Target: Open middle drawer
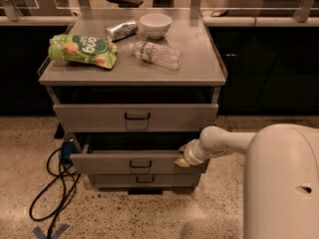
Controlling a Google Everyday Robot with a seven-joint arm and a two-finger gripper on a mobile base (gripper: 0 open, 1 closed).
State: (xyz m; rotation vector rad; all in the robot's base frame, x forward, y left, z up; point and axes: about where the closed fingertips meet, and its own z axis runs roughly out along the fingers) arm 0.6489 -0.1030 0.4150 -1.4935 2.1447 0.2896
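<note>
The grey cabinet has three drawers, each with a small black wire handle. The middle drawer [114,163] stands partly pulled out, with a dark gap above its front and its handle [140,164] at the centre. My gripper [183,157], at the end of the white arm [224,142], is at the right end of the middle drawer's front, against its top edge. The top drawer [94,117] sits above it and the bottom drawer [114,181] below.
On the cabinet top [199,68] lie a green snack bag [82,50], a can [121,30], a white bowl [155,25] and a plastic bottle [155,54]. A black cable [52,193] loops on the floor at the left. My white arm [284,183] fills the lower right.
</note>
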